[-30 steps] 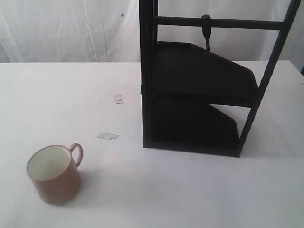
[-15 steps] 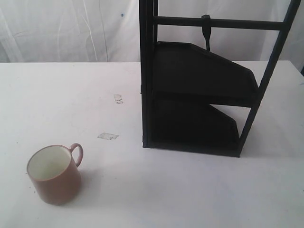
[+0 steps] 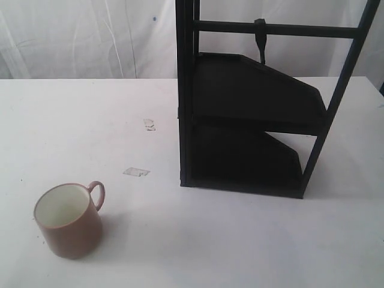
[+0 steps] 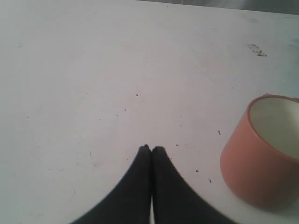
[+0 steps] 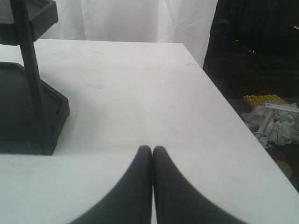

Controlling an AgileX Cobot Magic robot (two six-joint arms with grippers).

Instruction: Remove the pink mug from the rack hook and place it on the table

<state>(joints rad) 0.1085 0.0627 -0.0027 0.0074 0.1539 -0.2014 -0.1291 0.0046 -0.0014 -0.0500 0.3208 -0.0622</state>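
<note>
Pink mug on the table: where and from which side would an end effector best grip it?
Probably from above, pinching the rim wall on the side away from the thin handle: the pink mug stands upright on the table, mouth open. The left end effector is close by but shut, so it must open first.

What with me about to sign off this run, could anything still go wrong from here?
1. The mug stands upright on the table, close beside the shut left hand; a sideways swing might knock it over.
2. The shut right hand sits low near the rack; a careless sweep could bump its frame.
</note>
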